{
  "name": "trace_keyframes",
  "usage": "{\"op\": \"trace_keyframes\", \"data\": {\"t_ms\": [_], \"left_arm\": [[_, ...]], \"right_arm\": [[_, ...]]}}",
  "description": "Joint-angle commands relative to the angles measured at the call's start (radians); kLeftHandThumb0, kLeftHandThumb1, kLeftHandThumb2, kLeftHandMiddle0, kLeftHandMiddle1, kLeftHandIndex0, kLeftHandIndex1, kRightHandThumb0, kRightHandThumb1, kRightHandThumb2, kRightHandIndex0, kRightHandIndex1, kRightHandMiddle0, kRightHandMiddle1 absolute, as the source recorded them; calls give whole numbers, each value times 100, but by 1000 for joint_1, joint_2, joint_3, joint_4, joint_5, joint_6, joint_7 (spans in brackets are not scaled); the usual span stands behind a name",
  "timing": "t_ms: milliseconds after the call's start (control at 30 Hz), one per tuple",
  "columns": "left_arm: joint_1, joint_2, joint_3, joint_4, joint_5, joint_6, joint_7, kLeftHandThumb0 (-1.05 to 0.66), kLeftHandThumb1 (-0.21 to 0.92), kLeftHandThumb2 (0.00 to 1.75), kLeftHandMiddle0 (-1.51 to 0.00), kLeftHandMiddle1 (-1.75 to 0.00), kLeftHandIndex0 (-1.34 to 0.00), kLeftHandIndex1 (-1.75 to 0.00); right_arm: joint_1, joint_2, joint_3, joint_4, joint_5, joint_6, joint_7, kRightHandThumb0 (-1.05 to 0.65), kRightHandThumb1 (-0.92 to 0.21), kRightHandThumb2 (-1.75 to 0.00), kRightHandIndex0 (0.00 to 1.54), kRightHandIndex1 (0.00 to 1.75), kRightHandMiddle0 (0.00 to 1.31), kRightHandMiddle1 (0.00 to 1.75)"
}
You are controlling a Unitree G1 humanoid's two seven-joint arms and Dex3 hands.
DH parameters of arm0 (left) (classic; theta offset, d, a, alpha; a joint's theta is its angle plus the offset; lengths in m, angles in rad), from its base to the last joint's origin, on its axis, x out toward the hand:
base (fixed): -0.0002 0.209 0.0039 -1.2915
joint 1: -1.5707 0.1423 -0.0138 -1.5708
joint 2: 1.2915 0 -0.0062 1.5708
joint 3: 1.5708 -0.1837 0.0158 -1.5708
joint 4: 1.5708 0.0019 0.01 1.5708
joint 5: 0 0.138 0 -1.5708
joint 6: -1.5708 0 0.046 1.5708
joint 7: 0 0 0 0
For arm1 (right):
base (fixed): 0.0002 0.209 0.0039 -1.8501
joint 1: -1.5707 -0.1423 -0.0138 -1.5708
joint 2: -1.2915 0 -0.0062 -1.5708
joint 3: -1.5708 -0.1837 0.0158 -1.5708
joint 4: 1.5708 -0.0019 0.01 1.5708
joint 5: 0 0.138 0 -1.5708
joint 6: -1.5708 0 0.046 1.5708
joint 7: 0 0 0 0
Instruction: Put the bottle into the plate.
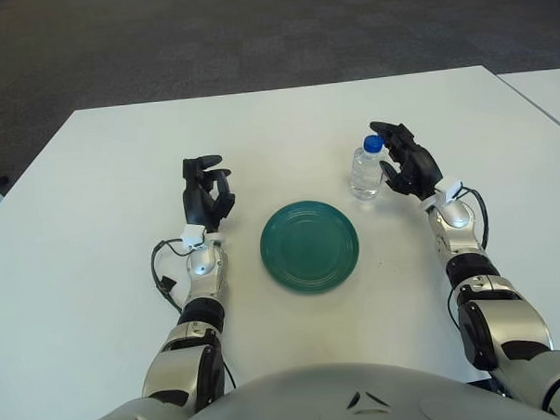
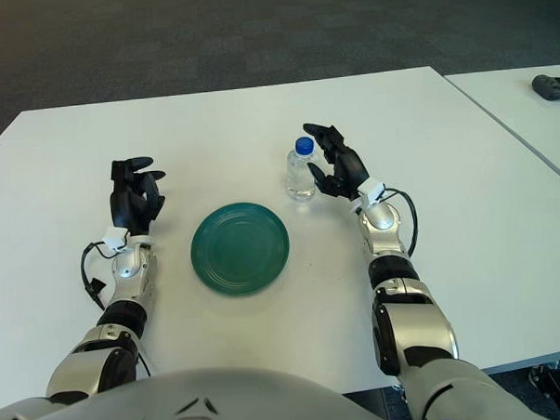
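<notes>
Bottle (image 1: 366, 172) upright just left of right hand (image 1: 406, 164) spread fingers (image 1: 386, 129), apart.

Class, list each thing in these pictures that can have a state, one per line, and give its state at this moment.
Bottle: upright on the table, cap on, not yet held.
Plate: flat on the table, nothing on it.
Right hand: open, just right of the bottle, fingers spread toward it.
Left hand: idle, left of the plate, holding nothing.
</notes>
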Motion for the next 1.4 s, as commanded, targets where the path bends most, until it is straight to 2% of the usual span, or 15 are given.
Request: {"op": "trace_keyframes", "data": {"t_ms": [0, 67, 267, 400, 600, 933, 1100, 1367], "left_arm": [[92, -46, 0, 44, -23, -4, -1, -87, 92, 67, -18, -156, -13, -152], [93, -47, -1, 41, -24, -2, -2, -87, 92, 67, -18, -156, -14, -152], [101, -52, -4, 20, -19, 5, 2, -86, 92, 67, -17, -155, -13, -152], [109, -53, -7, 4, -11, 9, 8, -86, 92, 68, -16, -154, -13, -152], [118, -57, -10, -26, -12, 15, 5, -85, 92, 69, -15, -154, -12, -152], [130, -63, -22, -62, 3, 26, 16, -86, 92, 71, -17, -155, -15, -154], [137, -66, -31, -76, 26, 33, 36, -86, 92, 71, -17, -157, -14, -157], [151, -79, -45, -104, 46, 36, 54, -87, 92, 72, -15, -160, -14, -161]], "right_arm": [[-24, -12, 9, 18, -21, -39, -1, -105, -92, -56, 21, 2, 0, 51], [-24, -17, 15, 24, -31, -57, -7, -105, -92, -57, 22, 2, 0, 54], [-22, -43, 30, 61, -110, -188, -74, -105, -92, -61, 26, 3, 0, 64], [-1, -48, 29, 59, -95, -236, -61, -105, -92, -60, 28, 3, 0, 69], [45, -52, 30, -5, -64, -258, -39, -105, -92, -55, 29, 2, 0, 73], [35, -64, 36, 5, -64, -231, -18, -105, -92, -52, 29, 1, 0, 80], [49, -114, 49, -53, -201, -277, -112, -105, -92, -61, 28, 0, 0, 75], [61, -203, 88, -157, -398, -180, -222, -105, -92, -64, 25, 0, 0, 62]]}}
